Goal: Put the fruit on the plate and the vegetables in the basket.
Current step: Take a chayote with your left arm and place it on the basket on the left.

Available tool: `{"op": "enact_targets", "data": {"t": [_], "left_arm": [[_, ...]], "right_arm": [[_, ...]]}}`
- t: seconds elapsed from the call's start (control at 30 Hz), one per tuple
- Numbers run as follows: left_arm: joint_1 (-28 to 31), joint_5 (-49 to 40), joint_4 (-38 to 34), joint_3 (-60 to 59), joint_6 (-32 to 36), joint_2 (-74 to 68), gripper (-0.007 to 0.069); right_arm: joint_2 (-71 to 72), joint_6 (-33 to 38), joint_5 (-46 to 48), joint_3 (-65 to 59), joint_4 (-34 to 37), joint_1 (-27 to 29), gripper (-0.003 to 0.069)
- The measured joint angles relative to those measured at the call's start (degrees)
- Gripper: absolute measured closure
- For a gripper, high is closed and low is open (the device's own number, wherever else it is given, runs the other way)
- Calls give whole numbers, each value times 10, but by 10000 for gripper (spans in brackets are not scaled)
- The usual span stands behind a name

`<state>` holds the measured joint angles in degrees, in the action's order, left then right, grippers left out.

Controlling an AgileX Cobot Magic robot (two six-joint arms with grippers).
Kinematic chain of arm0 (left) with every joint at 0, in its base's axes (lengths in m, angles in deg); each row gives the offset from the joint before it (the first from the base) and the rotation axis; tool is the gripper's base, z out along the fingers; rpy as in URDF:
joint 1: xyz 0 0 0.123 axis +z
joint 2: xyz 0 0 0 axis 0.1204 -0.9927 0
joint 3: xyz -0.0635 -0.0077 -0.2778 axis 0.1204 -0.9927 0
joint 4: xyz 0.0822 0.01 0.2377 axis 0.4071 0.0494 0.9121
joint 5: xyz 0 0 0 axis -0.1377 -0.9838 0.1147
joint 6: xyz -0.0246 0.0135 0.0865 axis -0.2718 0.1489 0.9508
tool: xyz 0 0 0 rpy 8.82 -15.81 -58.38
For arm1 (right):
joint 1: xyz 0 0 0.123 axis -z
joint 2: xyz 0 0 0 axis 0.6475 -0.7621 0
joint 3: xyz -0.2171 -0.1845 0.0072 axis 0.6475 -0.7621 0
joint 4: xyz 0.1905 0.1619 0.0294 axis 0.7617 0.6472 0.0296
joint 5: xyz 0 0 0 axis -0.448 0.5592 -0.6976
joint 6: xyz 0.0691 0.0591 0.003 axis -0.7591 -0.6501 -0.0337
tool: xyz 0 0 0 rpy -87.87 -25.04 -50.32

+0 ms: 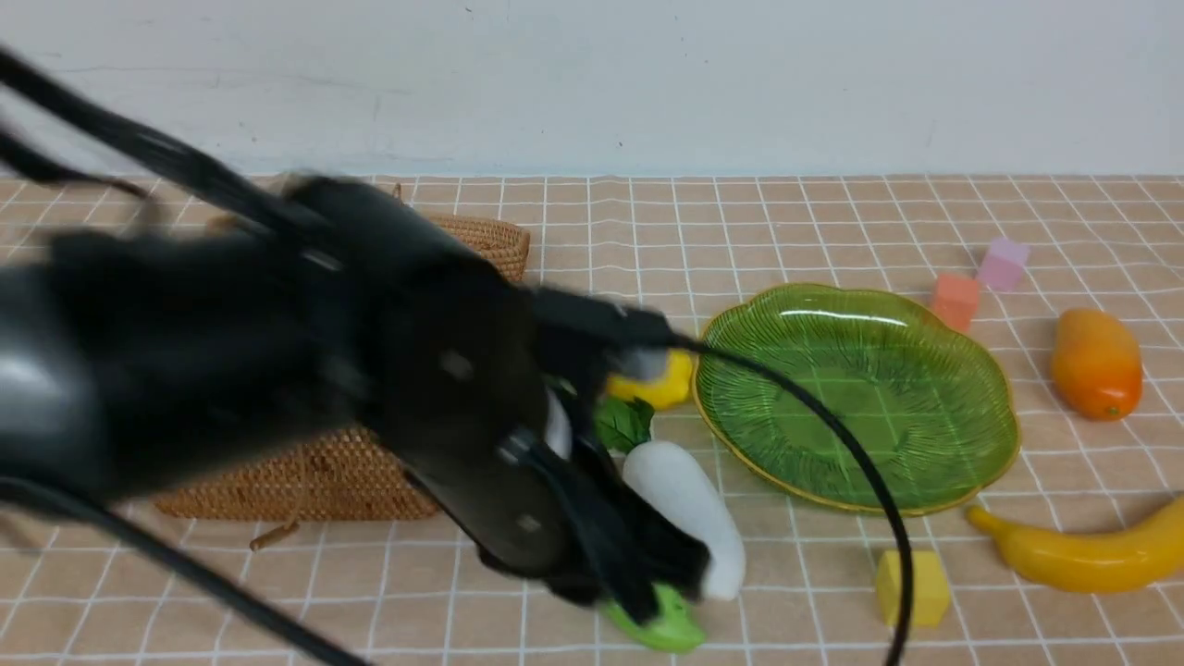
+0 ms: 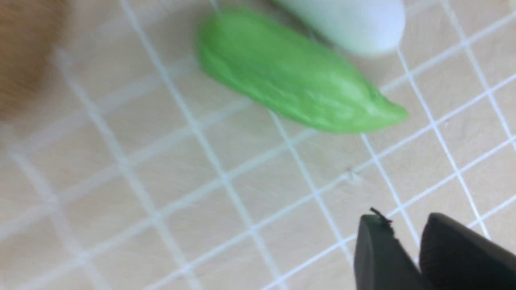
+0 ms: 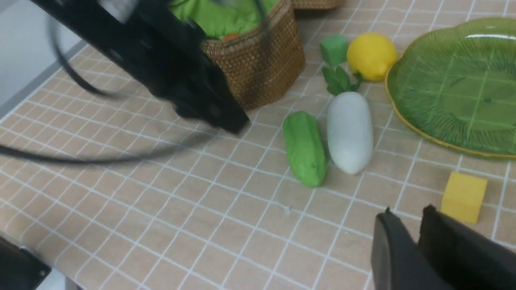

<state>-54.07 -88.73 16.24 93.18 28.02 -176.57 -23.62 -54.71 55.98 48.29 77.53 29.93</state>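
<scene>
The light-green cucumber (image 1: 664, 631) (image 2: 294, 80) lies beside the white radish (image 1: 686, 504) (image 3: 350, 131), in front of the wicker basket (image 1: 305, 476) (image 3: 262, 68). My left gripper (image 1: 647, 587) (image 2: 405, 225), blurred, hovers well above the cucumber's near end, narrowly open and empty. The lemon (image 3: 371, 56) sits by the green plate (image 1: 856, 398), which holds nothing. The mango (image 1: 1096, 361) and banana (image 1: 1082, 553) lie to the plate's right. In its wrist view, my right gripper (image 3: 408, 215) hangs above the cloth near a yellow cube (image 3: 463, 196), its jaws almost touching, empty.
The blurred left arm (image 1: 277, 351) hides most of the basket. Green lining (image 3: 217, 18) and a speck of orange show inside it. A green cube (image 3: 333, 49) sits by the lemon. Orange (image 1: 955, 301) and pink (image 1: 1004, 264) cubes stand behind the plate.
</scene>
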Motion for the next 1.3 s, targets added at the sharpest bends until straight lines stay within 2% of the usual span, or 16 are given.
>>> {"op": "enact_targets", "data": {"t": [0.07, 0.1, 0.13, 0.23, 0.3, 0.4, 0.57, 0.63, 0.8, 0.87, 0.97, 1.13, 1.2, 1.23, 1.27, 1.3], "left_arm": [[-3, 18, 3, 0, -48, -37, 336], [-3, 20, 4, 0, -57, -40, 325], [-3, 37, 16, 0, -94, -64, 220], [-3, 76, 40, 0, -163, -89, 64], [-3, 106, 58, 0, -207, -99, -6], [-3, 140, 101, 0, -258, -114, -42], [-3, 156, 207, 0, -354, -153, -16], [-3, 156, 220, 0, -370, -167, 4], [-3, 137, 225, 0, -383, -187, 98], [-3, 104, 216, 0, -384, -186, 195], [-3, 71, 211, 1, -383, -182, 196], [-6, -5, 191, 1, -330, -143, 196], [-17, -22, 185, 1, -286, -108, 196], [-31, -34, 184, 1, -231, -63, 196], [-34, -36, 184, 1, -207, -52, 196], [-40, -43, 187, 1, -145, -13, 196]], "right_arm": [[0, 0, 8, 0, 0, 0, 530], [0, 0, 8, 0, 0, 0, 529], [0, 0, 12, 0, 0, 0, 529], [0, 0, 22, 0, 0, 0, 529], [0, 0, 27, 0, 0, 0, 529], [0, 0, 34, 0, 0, 0, 526], [0, 0, 43, 0, 0, 0, 526], [0, 0, 45, 0, 0, 0, 526], [0, 0, 47, 0, -1, 0, 526], [0, 0, 49, 0, -1, 0, 526], [0, 0, 50, 0, -1, 0, 527], [0, 0, 50, 0, -1, 0, 527], [0, 0, 46, 0, -1, 0, 527], [0, 0, 37, 0, -1, 0, 526], [0, 0, 34, 0, -1, 0, 526], [0, 0, 25, 0, -1, 0, 526]]}}
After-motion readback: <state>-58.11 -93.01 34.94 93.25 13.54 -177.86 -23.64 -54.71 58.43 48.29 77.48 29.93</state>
